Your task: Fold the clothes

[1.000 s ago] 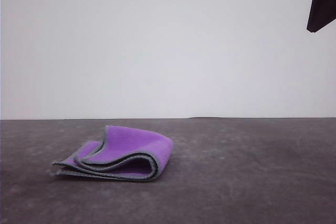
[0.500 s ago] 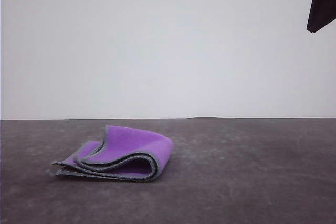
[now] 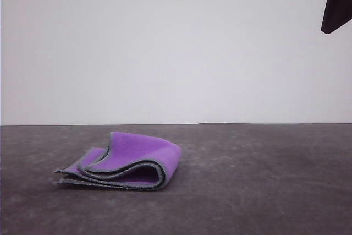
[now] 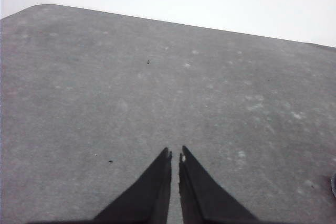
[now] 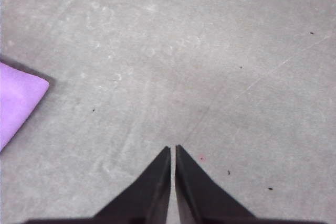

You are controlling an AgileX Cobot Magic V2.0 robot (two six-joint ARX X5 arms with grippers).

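Note:
The clothes [image 3: 124, 160] lie folded in layers on the dark grey table [image 3: 258, 191], left of centre, purple face outward with grey stitched edging along the folds. One purple corner of the clothes [image 5: 16, 100] shows in the right wrist view, well apart from my right gripper [image 5: 172, 150], which is shut with nothing held above bare table. My left gripper [image 4: 175, 153] is also shut on nothing, over bare grey table surface. A dark part of the right arm [image 3: 336, 1] hangs at the front view's upper right corner.
A plain white wall stands behind the table. The table's far edge [image 4: 157, 20] and a rounded corner show in the left wrist view. Bare tabletop [image 3: 275, 163] stretches to the right of the clothes.

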